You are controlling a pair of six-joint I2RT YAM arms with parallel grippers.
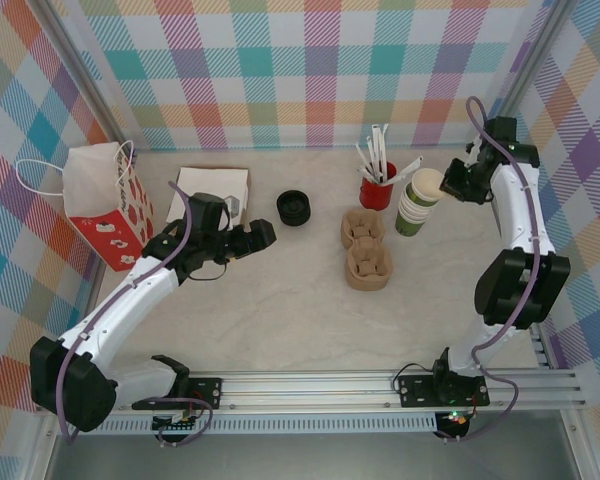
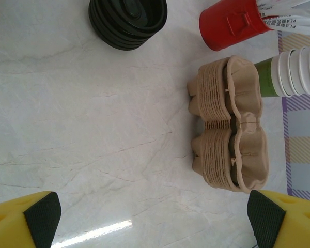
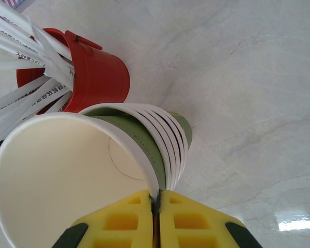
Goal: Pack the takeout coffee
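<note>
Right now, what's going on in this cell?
The right gripper is pinched shut on the rim of the top cup of the stack of olive-green paper cups, beside the red cup of straws. The left gripper hangs open above the table, facing the pulp cup carriers and the black lids. The cup has no lid yet. The paper bag stands at the table's left side.

The red cup [image 2: 232, 23] is cut off by the left wrist view's top edge, as are the black lids [image 2: 128, 20] left of it. Below it the cup stack [image 2: 294, 70] is clipped at the right edge, and the left gripper [image 2: 155, 222] at the bottom edge.
</note>
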